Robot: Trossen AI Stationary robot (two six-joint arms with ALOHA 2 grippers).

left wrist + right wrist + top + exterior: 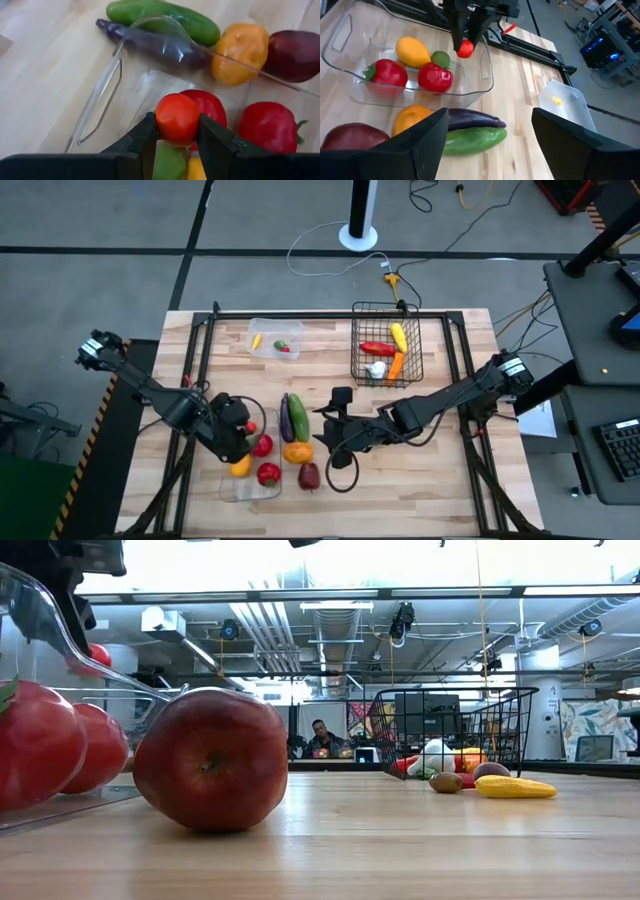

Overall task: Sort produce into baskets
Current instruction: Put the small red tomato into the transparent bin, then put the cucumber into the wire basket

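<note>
Left tool clamped on a small glossy red tomato, held over the long clear plastic tray at lower centre-left of the high view. In the tray lie 2 red peppers, a yellow fruit and a green piece beneath the held tomato. Right tool, at centre of the high view, has its 2 fingers wide apart and holds nothing.

Just beside the tray's right wall, on the bare counter: a smooth purple eggplant and a green cucumber lying side by side, an orange pepper below them, and a dark red apple below that. In the low view the apple fills the foreground.

The black wire-mesh basket, upper centre-right, contains a red pepper, a yellow piece, a carrot and a white bulb. The small clear tub, upper centre, holds a yellow piece and a small red-and-green one.

Counter of pale wood planks with a black frame; grey floor with cables; in the low view, a person sits in the room beyond.
</note>
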